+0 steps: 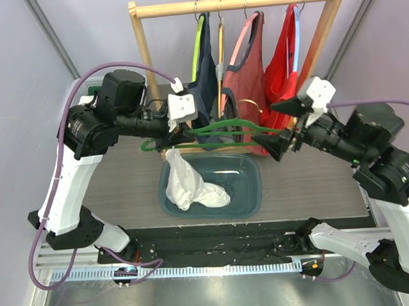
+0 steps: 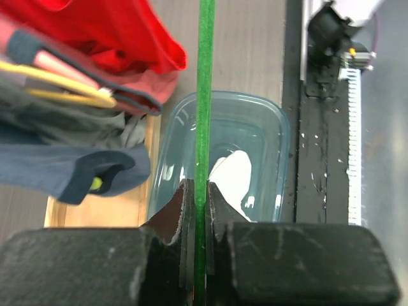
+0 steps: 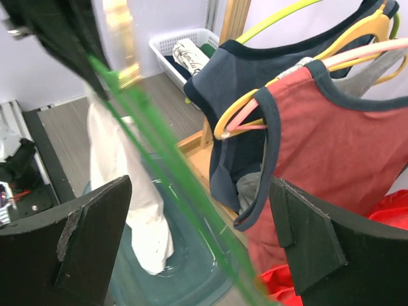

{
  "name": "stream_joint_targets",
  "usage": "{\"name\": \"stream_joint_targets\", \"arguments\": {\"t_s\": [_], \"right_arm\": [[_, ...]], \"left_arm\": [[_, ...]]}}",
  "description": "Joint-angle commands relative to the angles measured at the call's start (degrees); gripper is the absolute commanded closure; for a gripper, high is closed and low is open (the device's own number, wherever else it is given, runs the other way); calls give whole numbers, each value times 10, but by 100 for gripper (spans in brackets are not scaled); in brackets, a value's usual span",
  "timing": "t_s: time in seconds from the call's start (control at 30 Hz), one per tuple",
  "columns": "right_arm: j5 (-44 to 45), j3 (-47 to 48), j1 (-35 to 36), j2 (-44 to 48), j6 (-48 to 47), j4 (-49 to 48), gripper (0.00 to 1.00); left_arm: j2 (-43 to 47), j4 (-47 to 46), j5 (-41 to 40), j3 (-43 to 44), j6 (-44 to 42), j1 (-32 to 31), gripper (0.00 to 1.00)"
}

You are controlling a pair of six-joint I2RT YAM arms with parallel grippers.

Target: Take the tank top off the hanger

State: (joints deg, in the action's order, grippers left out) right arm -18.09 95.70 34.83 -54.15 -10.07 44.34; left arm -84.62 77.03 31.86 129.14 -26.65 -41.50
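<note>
one white tank top [image 1: 189, 184], one dark green hanger [image 2: 204, 95], one bin [image 1: 246, 185], one rack [image 1: 233, 2].

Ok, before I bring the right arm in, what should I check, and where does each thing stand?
1. Left gripper shut on the green hanger: ok.
2. Right gripper open, hanger not gripped: ok.
3. White tank top off the hanger: not ok. Its upper end hangs at the hanger's left end, by the left gripper.
4. Tank top's lower part in the bin: ok.
5. Strap hooked on the hanger or pinched in the left gripper: cannot tell.
6. Hanger clear of the hung tops on the rack: cannot tell.
</note>
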Motion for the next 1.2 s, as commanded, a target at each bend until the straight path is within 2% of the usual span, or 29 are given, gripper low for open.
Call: {"name": "stream_joint_targets", "arguments": {"t_s": [0.0,0.13,0.2,0.3,0.33,0.4,0.43,0.53,0.57,0.63,0.67,0.7,0.77,0.93,1.17], "right_arm": [[-17,25,3,-51,-44,-25,4],[-71,20,3,-65,-46,-15,5],[-88,8,3,-65,-43,-16,10],[-101,-7,3,-62,-35,-18,30],[-104,-14,3,-61,-32,-20,49],[-107,-20,2,-56,-26,-20,72],[-104,-30,3,-46,-23,-21,98],[-90,-58,3,-18,-13,-33,99],[-84,-66,3,-11,-8,-42,99],[-70,-81,3,-3,1,-48,99],[-64,-83,4,3,3,-47,99],[-60,-86,3,4,5,-48,99],[-47,-91,3,6,11,-48,99],[-36,-97,2,5,16,-44,99],[-17,-87,3,-3,14,-37,99]], "left_arm": [[1,42,76,17,-47,-3,100],[-1,53,87,19,-56,-2,100],[-2,60,91,18,-65,-3,100],[-3,59,92,15,-65,-3,100],[-4,58,90,12,-63,-3,100],[-2,39,77,6,-45,-2,100],[-1,29,67,-5,-33,-3,100],[8,-35,1,-41,19,-3,83],[9,-65,-18,-49,27,-3,70],[14,-97,-89,-62,56,-3,54],[14,-120,-110,-64,60,-2,25],[15,-130,-129,-63,65,-3,4],[16,-153,-181,-53,89,-2,0],[30,-157,-194,-51,110,-3,0],[85,-162,-228,-143,119,-3,0]]}}
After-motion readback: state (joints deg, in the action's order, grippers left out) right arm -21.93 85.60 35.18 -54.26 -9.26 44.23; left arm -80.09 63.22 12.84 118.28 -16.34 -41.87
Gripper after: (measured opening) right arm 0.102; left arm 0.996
